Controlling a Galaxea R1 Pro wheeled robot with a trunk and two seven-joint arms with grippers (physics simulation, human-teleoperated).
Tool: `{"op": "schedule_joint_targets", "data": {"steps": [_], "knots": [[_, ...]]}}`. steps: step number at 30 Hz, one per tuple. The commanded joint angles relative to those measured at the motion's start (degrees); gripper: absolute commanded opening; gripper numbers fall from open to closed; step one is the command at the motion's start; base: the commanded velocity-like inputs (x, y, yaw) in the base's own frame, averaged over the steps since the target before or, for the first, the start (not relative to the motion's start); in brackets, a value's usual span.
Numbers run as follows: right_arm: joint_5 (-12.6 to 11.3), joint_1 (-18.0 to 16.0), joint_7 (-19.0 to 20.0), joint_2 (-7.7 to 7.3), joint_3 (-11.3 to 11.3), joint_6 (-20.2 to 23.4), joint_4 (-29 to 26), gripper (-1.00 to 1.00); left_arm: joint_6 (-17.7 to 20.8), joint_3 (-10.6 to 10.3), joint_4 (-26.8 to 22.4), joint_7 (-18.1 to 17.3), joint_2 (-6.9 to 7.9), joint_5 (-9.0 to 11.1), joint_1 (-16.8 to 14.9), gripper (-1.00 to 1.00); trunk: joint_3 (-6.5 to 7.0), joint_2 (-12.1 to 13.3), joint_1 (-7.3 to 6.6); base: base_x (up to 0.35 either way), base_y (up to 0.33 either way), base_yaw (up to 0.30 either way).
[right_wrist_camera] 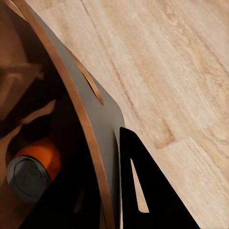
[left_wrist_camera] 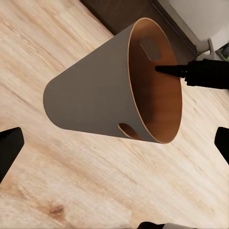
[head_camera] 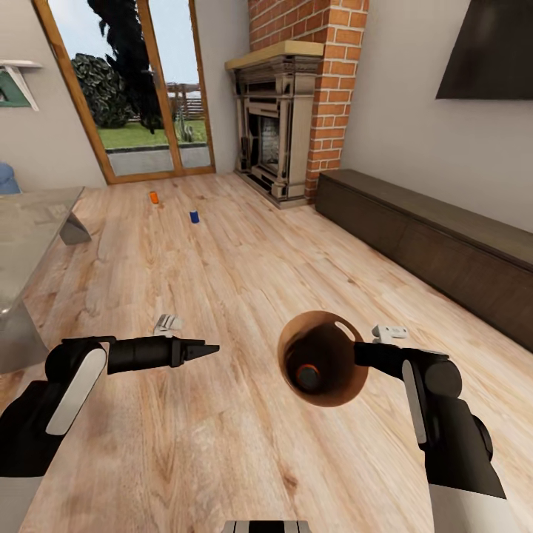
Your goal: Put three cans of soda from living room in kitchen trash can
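Observation:
The brown trash can (head_camera: pixel 342 391) hangs tilted above the wood floor, and my right gripper (head_camera: pixel 360 354) is shut on its rim, one finger (left_wrist_camera: pixel 168 70) inside the wall and one finger (right_wrist_camera: pixel 143 191) outside. An orange soda can (head_camera: pixel 308 376) with a grey top (right_wrist_camera: pixel 27 177) lies in the bottom of the bin. Far off on the floor near the glass doors stand a second orange can (head_camera: pixel 153 197) and the dark blue can (head_camera: pixel 194 216). My left gripper (head_camera: pixel 209 348) is open and holds nothing, pointing at the trash can's outer wall (left_wrist_camera: pixel 90 98) from its left.
A grey low table (head_camera: pixel 29 222) stands at the left. A long dark cabinet (head_camera: pixel 444 244) runs along the right wall, and the brick fireplace (head_camera: pixel 277 126) is beyond it. Wood-framed glass doors (head_camera: pixel 141 89) close the far end. Open plank floor lies between me and the two cans.

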Motion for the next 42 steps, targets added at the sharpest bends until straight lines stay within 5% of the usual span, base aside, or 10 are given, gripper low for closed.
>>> {"op": "schedule_joint_targets", "data": {"steps": [1, 42], "knots": [[-1.46, -0.01, 0.41, 0.0, 0.04, 0.18, -0.01, -1.0, 0.01, 0.0, 0.01, -0.01, 0.0, -0.02, 0.0, 1.0, 0.1, 0.0, 0.0, 0.0, 0.0, 0.103], [-2.16, -0.01, 0.94, 0.79, 0.0, 0.49, -0.1, -1.0, 0.16, -0.01, 0.45, -0.05, 0.41, 0.16, 0.0, 1.0, 3.47, 0.0, 0.0, 0.0, 0.0, 0.12]]}}
